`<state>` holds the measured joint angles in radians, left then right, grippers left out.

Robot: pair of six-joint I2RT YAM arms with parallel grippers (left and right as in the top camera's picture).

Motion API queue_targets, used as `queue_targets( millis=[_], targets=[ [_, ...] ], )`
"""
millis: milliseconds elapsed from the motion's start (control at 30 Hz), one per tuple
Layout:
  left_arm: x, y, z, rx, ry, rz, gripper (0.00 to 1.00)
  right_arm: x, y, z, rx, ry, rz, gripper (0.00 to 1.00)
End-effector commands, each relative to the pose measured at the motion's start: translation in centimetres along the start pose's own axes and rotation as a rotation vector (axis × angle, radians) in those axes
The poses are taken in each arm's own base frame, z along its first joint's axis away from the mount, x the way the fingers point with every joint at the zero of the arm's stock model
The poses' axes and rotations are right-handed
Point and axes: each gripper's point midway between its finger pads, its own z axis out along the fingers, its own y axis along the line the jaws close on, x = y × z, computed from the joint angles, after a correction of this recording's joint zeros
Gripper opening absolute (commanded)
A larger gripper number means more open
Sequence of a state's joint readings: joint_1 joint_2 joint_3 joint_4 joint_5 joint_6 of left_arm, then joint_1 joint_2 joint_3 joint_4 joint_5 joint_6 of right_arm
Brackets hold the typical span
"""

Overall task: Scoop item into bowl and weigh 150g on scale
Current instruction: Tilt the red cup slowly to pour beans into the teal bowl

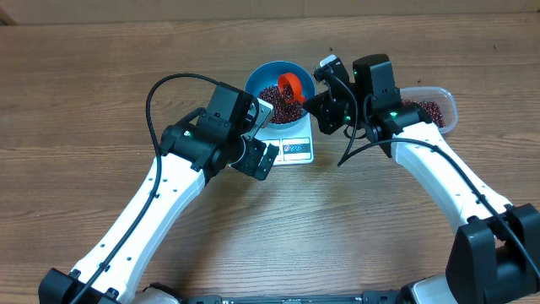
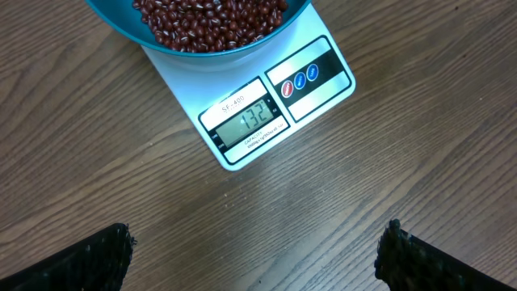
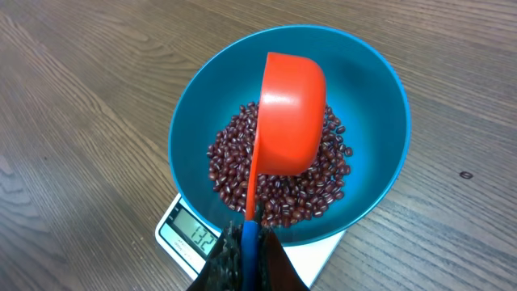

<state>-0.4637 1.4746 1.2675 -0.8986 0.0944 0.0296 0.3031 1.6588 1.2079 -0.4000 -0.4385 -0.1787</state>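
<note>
Directly over the bowl (image 3: 376, 97), the right gripper (image 3: 246, 250) pinches the red scoop (image 3: 291, 113) by its handle, cup tipped on its side above the beans (image 3: 234, 174) (the scale (image 2: 315, 81) reads short), with the refill tub (image 1: 434, 101) off the bowl's right side, nearer that arm; the left gripper (image 2: 254, 252) gapes wide.

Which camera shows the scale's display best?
Left wrist: the display sits central, unobstructed, reading 132. Right wrist shows only part of it past the bowl; overhead, the left arm hides it.

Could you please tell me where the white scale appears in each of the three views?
Overhead: scale at centre, below the blue bowl.
Left wrist: scale upper middle, display reading visible.
Right wrist: scale's corner at bottom, left of centre, under blue bowl.
Shared landmark: blue bowl.
</note>
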Motion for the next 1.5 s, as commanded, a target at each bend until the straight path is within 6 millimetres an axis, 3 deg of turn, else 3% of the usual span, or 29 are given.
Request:
queue_targets(
  millis=[0,167,1467],
  targets=[
    [-0.4,0.0,-0.9,0.006,-0.03,0.006,1.0,-0.7,1.2,-0.2,-0.041,-0.008,-0.093,0.04],
    [-0.4,0.0,-0.9,0.006,-0.03,0.006,1.0,-0.8,-1.0,-0.2,0.09,-0.007,0.004,0.04],
    [-0.4,0.0,-0.9,0.006,-0.029,0.006,1.0,-0.6,-0.7,-0.2,0.071,0.001,0.003,0.04]
  ],
)
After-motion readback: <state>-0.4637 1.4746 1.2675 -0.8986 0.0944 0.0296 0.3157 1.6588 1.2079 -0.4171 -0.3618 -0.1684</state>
